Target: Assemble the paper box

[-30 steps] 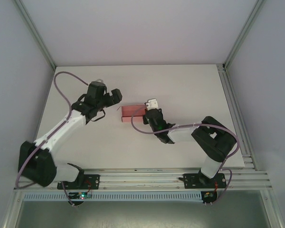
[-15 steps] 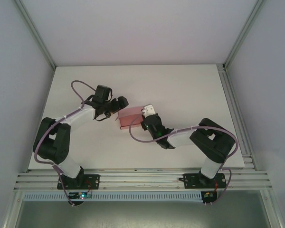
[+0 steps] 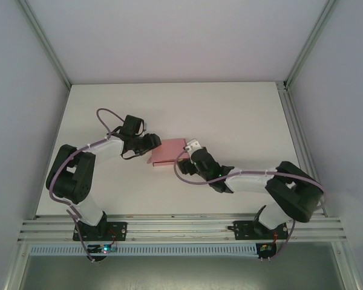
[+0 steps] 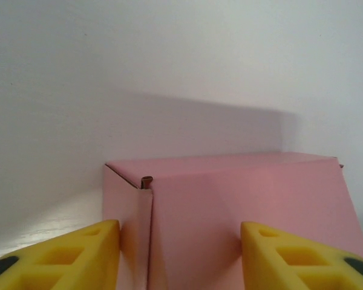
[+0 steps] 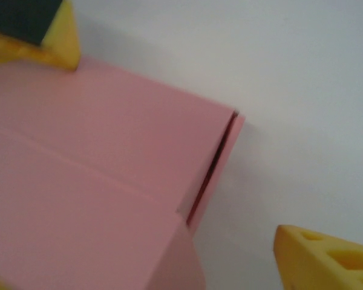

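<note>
The paper box [image 3: 169,153] lay near the middle of the worktop [image 3: 242,109], a little left of centre and well away from every edge, with an arm reaching in from each side. It already had the form of a closed box. The left wrist view showed a folded corner with a side flap [image 4: 136,223] lying flat against the wall. The right wrist view showed one end flap [image 5: 221,163] standing slightly proud, with a dark gap behind it. Most of the folding looked done, and what was left was probably pressing that last flap home, though the close, blurred views made it hard to be sure. The left gripper [image 3: 152,144] sat at the box's left edge with its jaws closing on it. The yellow fingers [image 4: 91,251] stood apart in front of the pink face. The right gripper [image 3: 189,147] was at the box's right end, spread wide. One finger [image 5: 54,36] was at the box's edge and the other was well clear of it, so it held nothing. A second earlier the left arm had been stretched out, with its gripper apart from the box. It had since folded in and closed the gap. The box had also changed, from a narrow strip to a broader, slightly turned face, and the right arm's elbow had swung out towards the right edge.
</note>
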Robot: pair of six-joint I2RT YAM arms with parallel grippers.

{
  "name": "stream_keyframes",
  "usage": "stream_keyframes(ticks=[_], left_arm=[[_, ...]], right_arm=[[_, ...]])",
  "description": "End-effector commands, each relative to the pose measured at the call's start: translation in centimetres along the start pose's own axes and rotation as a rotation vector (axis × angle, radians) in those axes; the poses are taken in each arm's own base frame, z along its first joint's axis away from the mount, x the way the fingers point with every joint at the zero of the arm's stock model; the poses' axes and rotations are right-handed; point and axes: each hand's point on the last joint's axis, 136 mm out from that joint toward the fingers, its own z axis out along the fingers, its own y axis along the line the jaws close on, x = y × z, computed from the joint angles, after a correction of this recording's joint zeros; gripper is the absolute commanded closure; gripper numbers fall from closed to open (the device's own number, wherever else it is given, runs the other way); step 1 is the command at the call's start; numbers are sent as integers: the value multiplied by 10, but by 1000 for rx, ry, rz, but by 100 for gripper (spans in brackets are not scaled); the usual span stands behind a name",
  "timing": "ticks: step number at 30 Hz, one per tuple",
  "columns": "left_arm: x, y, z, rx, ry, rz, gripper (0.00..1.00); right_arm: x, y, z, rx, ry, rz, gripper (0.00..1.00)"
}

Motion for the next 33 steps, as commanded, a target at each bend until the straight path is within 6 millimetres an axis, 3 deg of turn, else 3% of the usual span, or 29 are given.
stream_keyframes(ticks=[1,5,9,13,18,24,33], left_arm=[[10,24,8,-60,25,-8,52],[13,28,13,-61,38,-4,56],[16,35,15,-75,37,1,59],[20,41,20,-81,51,1,64],[22,46,24,-91,58,-5,66],[23,51,23,-125,61,12,66],[29,53,28,-114,98,17,67]], right_arm=[[25,21,-20,-148,81,-32,2],[34,27,-40,-229,98,-28,2],[16,1,-45,-141,27,75,2],[-12,-26,-33,-121,-17,261,2],[-25,-30,1,-121,71,279,2],[-5,-31,39,-210,228,393,16],[62,-35,54,-172,395,449,38]])
